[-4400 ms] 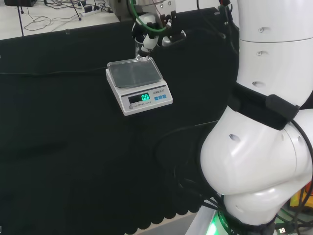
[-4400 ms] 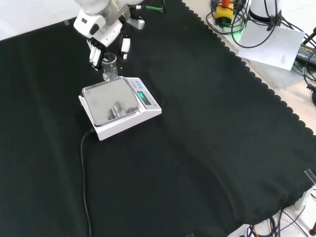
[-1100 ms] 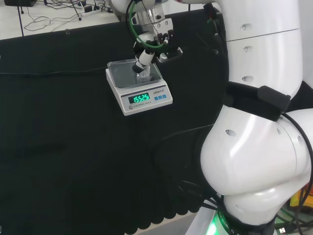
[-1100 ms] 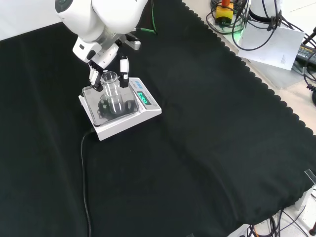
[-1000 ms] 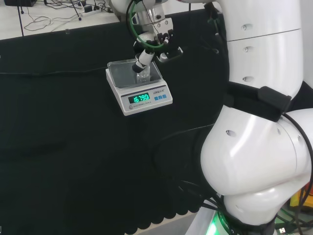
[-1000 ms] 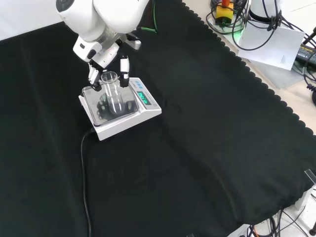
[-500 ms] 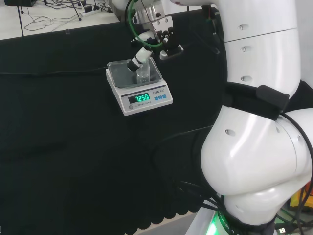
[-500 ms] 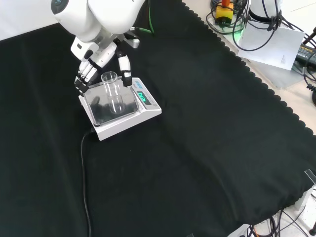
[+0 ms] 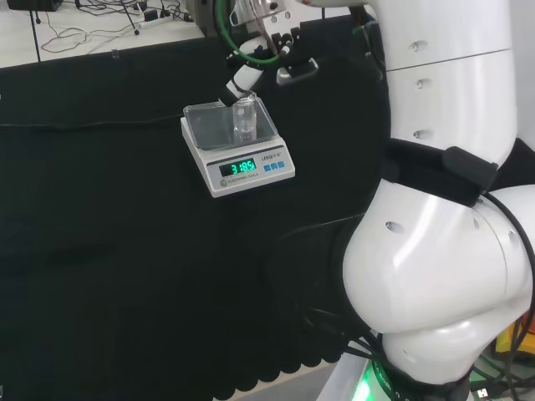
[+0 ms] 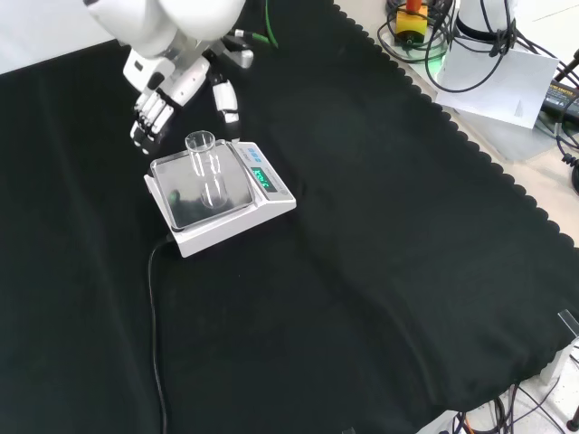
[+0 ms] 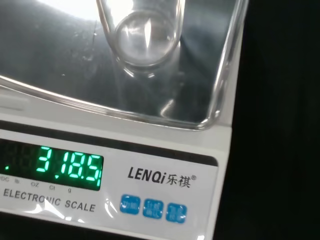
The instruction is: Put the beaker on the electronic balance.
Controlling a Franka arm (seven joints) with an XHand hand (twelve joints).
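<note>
Beaker point(image 10: 206, 172) at rest on the electronic balance point(image 10: 220, 200). The clear, tall, narrow vessel stands upright on the steel weighing pan point(image 9: 230, 125), just below and in front of the hand point(image 10: 154, 108), which hangs above the pan's far edge with its fingers point(image 10: 143, 127) straight and spread and its thumb point(image 10: 224, 98) held apart on the other side of the rim. The hand holds nothing and, in the front view, has a clear gap between it and the glass. The wrist view looks down on the beaker's round base on the pan, above the lit display point(image 11: 69, 164).

Hazards, as judged from this position: the vessel is tall for its base, so a light sideways knock near the rim would be enough to tip it. The thumb is the nearest part to the rim; a retreat that swings across the pan, not straight up and away, could catch it. A toppled beaker could roll off the pan onto the black cloth of the worktop point(image 10: 380, 271). It stands toward the pan's hand-side half, not dead centre, so a nudge in that direction leaves less margin.
</note>
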